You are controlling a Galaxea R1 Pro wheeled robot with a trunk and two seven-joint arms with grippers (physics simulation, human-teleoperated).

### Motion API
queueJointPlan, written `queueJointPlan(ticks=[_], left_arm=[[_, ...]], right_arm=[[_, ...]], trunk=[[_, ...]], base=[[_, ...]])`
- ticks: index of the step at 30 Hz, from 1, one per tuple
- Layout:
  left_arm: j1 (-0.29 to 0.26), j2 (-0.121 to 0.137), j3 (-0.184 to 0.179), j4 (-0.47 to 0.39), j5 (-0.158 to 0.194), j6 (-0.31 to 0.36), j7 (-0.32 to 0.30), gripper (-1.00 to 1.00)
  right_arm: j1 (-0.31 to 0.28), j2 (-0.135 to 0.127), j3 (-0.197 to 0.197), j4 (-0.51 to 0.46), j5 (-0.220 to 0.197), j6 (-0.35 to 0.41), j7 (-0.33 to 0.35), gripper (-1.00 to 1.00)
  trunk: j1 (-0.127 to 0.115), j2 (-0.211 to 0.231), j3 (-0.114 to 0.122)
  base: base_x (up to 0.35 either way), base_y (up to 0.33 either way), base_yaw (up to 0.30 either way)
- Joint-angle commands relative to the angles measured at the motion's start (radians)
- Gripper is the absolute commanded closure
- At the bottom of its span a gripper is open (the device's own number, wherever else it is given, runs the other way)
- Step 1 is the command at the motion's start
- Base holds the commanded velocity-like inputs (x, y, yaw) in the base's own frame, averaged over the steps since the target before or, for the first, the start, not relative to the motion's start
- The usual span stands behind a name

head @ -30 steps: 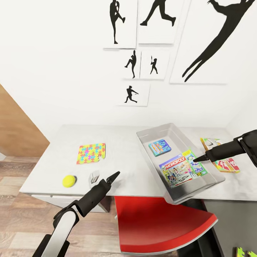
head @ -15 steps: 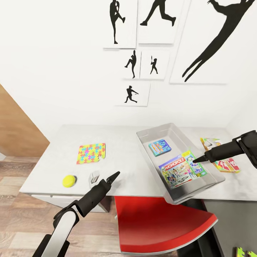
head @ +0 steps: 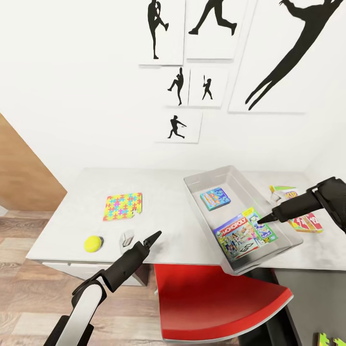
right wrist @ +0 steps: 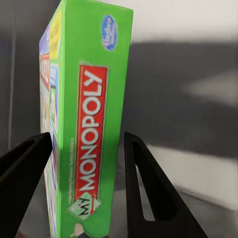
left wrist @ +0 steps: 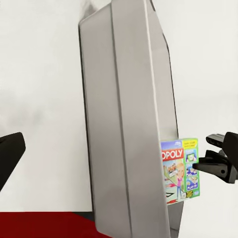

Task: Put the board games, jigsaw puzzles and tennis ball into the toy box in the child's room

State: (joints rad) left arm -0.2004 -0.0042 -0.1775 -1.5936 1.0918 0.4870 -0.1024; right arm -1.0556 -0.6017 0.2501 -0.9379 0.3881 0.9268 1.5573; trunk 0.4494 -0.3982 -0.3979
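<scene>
The grey toy box (head: 194, 192) lies slantwise on the table (head: 163, 192), its near end past the front edge. Inside lie a small blue board game (head: 214, 198) and the green-edged Monopoly game (head: 244, 235). My right gripper (head: 263, 218) is shut on the Monopoly's green edge (right wrist: 94, 144), with one of its fingers (right wrist: 144, 193) on each side. A Skip-Bo game (head: 302, 218) lies right of the box. A jigsaw puzzle (head: 123, 206) and the tennis ball (head: 92, 243) lie at the left. My left gripper (head: 154, 236) hovers open at the front edge, and the toy box (left wrist: 129, 124) shows in its wrist view.
A red chair (head: 216, 302) stands under the table's front edge. A small grey object (head: 127, 238) lies next to the ball. Coloured puzzle pieces (head: 331, 339) show low at the far right. Athlete silhouettes (head: 178, 127) hang on the white wall.
My right gripper has moved left and down with the Monopoly game, which now sits lower in the toy box. The left arm has not moved.
</scene>
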Motion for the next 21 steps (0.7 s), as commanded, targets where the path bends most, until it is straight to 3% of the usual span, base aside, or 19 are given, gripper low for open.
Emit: queueJointPlan(ticks=[1,21], left_arm=[[-0.001,0.000,0.001,0.000,0.005,0.005,0.000,-1.00],[-0.001,0.000,0.001,0.000,0.005,0.004,0.000,-1.00]], right_arm=[[-0.001,0.000,0.003,-0.001,0.009,0.010,0.009,1.00],[-0.001,-0.001,0.008,-0.001,0.009,0.012,0.008,1.00]], trunk=[[0.001,-0.002,-0.002],[0.001,-0.002,-0.002]], base=[[0.000,0.000,0.000],[0.000,0.000,0.000]])
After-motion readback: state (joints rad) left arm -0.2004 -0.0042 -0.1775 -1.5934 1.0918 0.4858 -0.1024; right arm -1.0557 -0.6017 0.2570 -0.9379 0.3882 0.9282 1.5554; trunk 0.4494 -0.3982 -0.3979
